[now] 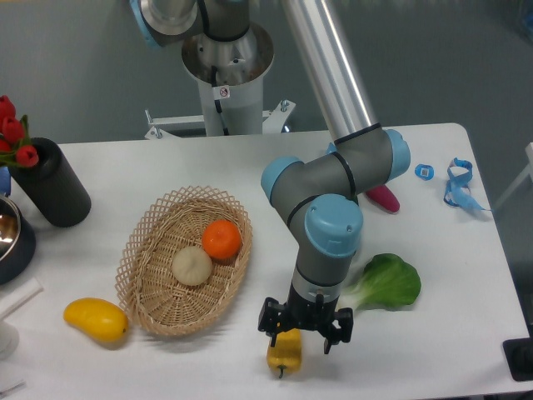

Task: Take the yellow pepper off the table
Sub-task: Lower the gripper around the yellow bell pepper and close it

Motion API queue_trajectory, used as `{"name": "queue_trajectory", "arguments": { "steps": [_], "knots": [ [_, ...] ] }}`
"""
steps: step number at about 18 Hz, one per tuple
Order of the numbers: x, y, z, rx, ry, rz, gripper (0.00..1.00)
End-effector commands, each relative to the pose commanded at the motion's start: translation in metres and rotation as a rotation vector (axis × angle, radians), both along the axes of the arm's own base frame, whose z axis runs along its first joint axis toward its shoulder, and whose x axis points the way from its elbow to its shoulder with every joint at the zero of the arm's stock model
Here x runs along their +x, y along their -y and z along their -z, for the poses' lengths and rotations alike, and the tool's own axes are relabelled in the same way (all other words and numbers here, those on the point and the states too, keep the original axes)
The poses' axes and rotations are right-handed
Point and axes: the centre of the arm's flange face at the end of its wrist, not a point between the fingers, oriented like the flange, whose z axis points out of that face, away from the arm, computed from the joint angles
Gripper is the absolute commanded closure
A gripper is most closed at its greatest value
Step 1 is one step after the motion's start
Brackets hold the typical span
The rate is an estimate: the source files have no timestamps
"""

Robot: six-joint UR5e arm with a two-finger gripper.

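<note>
My claw (301,335) hangs spread over the yellow pepper (284,352) at six o'clock on the tabletop (450,333), fingers above it and a little to the right, not yet lined up to pinch.

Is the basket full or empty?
Neither: the basket holds just two things, an orange and a pale round bun, with bare wicker around them.

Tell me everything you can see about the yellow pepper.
The yellow pepper is small, glossy and lobed, and sits near the front edge of the white table, right of the basket. The gripper is above it and a little to the right, its left finger over the pepper, hiding its top. The right finger is not touching it; whether the left one touches it cannot be told.
</note>
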Motion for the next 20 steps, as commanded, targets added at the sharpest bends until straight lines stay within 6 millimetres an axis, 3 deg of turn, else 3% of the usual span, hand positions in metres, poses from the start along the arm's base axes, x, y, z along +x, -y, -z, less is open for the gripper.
{"name": "queue_trajectory", "arguments": {
  "steps": [6, 20],
  "knots": [
    [0.012, -0.005, 0.009, -0.031, -0.007, 0.011, 0.00],
    [0.011, -0.008, 0.022, -0.065, -0.020, 0.011, 0.00]
  ]
}}
